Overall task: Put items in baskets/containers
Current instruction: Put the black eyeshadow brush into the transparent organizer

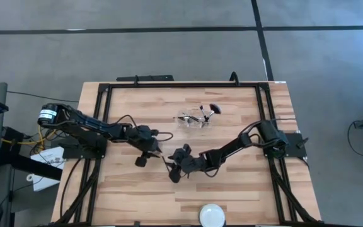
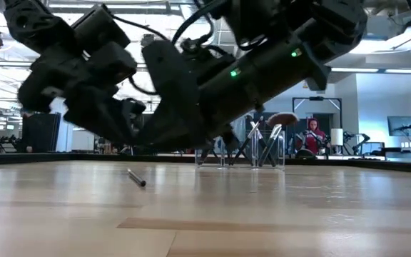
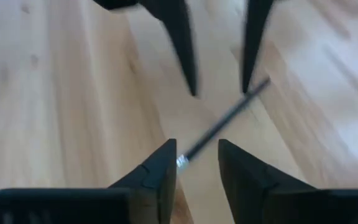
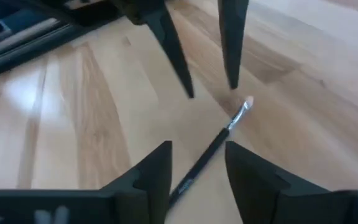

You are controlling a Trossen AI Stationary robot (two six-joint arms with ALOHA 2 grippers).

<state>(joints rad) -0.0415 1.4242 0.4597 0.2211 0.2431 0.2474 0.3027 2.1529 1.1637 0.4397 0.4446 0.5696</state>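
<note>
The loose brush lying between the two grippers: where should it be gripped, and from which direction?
Probably mid-handle, from above at a slant. The brush lies flat on the bare table, so only its slim dark handle offers two free sides; the pale tip is soft. The open right gripper already straddles the handle, with the open left gripper facing it.

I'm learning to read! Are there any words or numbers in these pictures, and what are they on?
No words or numbers can be read anywhere.
The brush lying on the table between the left gripper and right gripper has pale marks on its handle, too blurred to read.
The white disc shows no writing.
</note>
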